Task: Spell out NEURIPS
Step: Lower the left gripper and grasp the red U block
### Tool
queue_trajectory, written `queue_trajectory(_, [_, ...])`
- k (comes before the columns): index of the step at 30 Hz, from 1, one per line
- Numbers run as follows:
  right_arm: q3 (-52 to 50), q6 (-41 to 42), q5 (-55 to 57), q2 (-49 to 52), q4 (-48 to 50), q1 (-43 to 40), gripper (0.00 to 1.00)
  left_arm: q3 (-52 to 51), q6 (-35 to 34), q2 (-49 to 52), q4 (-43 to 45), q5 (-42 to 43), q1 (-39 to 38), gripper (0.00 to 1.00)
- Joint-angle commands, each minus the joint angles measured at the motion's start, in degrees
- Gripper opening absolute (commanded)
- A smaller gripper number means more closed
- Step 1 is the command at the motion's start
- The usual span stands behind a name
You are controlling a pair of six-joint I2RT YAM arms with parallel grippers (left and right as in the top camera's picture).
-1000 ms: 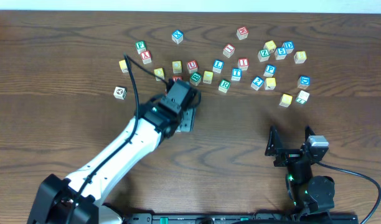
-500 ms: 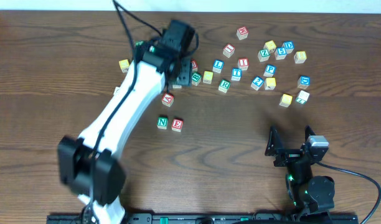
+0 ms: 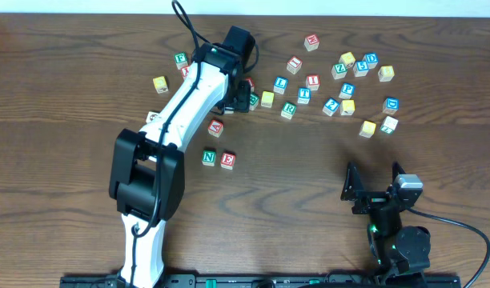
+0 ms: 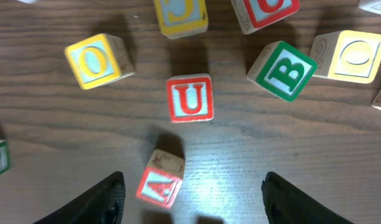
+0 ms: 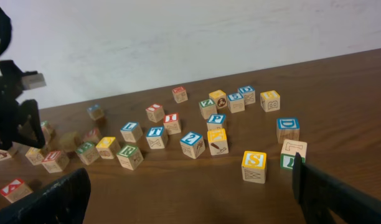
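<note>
The left arm had moved. A moment before, it was over the middle of the table (image 3: 85, 120). Now it had swung up to the far side, where the loose blocks lay.

Where the arm used to be, you could now see the green N (image 3: 209, 158) and the red E (image 3: 228, 159). They sat side by side in a row, just beside each other, with N on the left. So the first two letters looked done.

The left gripper (image 4: 193, 193) hung over the blocks with its two fingers apart and nothing in them. The red U (image 4: 189, 98) lay flat on the wood just ahead of it, lined up with the gap between the fingers. A tipped red A (image 4: 160, 180) lay closer in, near the left finger, and a green B (image 4: 284, 70) sat off to one side. The U was the next letter needed, so the arm was likely going for it. The A was close and might get bumped.

The right gripper (image 5: 197, 205) had not moved at all. It stayed by its base with its fingers wide apart and empty.

The green R (image 3: 289, 110) and yellow S (image 5: 254, 167) still waited among the loose blocks, well apart from the row
</note>
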Motion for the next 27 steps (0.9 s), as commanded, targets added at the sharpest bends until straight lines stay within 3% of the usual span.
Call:
queue_trajectory(1, [0.0, 0.5, -0.1, -0.3, -0.2, -0.2, 0.99, 1.5, 0.9, 1.7, 1.0, 1.9, 0.2, 0.69])
queue_trajectory(21, [0.0, 0.5, -0.1, -0.3, -0.2, -0.2, 0.99, 1.5, 0.5, 6.4, 6.5, 1.8, 0.3, 0.72])
queue_trajectory(27, [0.0, 0.5, -0.1, -0.3, -0.2, -0.2, 0.99, 1.5, 0.5, 6.4, 6.7, -2.0, 0.3, 0.72])
